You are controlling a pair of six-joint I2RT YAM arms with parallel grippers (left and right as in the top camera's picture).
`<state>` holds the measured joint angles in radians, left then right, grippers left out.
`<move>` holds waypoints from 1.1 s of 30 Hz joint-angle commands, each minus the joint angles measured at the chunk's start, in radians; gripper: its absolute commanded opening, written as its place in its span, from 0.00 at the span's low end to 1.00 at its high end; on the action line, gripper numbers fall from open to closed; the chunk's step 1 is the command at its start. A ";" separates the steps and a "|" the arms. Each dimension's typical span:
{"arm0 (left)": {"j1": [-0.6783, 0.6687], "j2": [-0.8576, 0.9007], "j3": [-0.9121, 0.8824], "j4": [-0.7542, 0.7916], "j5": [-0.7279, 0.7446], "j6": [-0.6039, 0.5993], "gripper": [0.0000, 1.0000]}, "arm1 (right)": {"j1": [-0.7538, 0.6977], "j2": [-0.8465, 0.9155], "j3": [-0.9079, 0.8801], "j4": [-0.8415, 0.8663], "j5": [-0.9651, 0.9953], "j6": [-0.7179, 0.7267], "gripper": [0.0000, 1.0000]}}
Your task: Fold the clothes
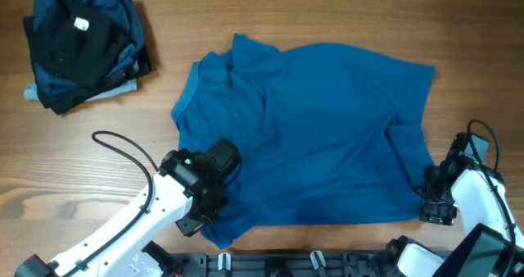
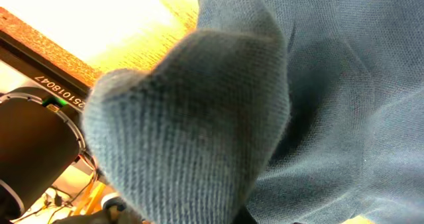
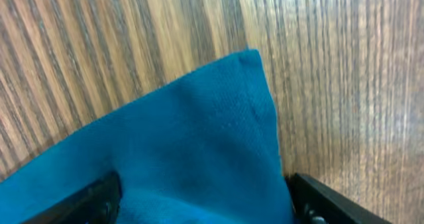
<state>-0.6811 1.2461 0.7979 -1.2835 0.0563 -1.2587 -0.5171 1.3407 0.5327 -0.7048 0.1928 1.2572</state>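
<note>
Overhead shows the shirt (image 1: 319,129) spread on the table (image 1: 327,15), collar toward the far left, filling the middle and right. Left claw (image 1: 206,205) sits on the shirt's near-left corner, pressed together and pinching the cloth. In the left wrist view a bunched fold of blue fabric rises right before the lens and hides the fingers. Right claw (image 1: 436,202) is at the near-right corner, spread wide. In the right wrist view its fingers (image 3: 86,201) stand either side of that corner, which lies flat on the wood between them, not gripped. A pile (image 1: 82,47) of dark clothes sits at the far left, well apart from the shirt.
</note>
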 commanded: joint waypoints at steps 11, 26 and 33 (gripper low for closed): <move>0.005 -0.010 0.082 -0.059 -0.032 -0.001 0.04 | -0.005 0.020 0.084 -0.303 -0.002 0.052 0.21; 0.006 -0.010 0.176 0.038 -0.308 0.027 0.04 | -0.005 -0.055 0.362 -0.488 0.043 -0.061 0.26; 0.005 -0.010 0.176 0.038 -0.286 0.028 0.04 | -0.005 -0.055 0.193 -0.509 -0.080 -0.084 0.64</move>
<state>-0.6811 1.2430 0.9588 -1.2449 -0.2062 -1.2354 -0.5190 1.2945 0.8024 -1.2331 0.1574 1.1839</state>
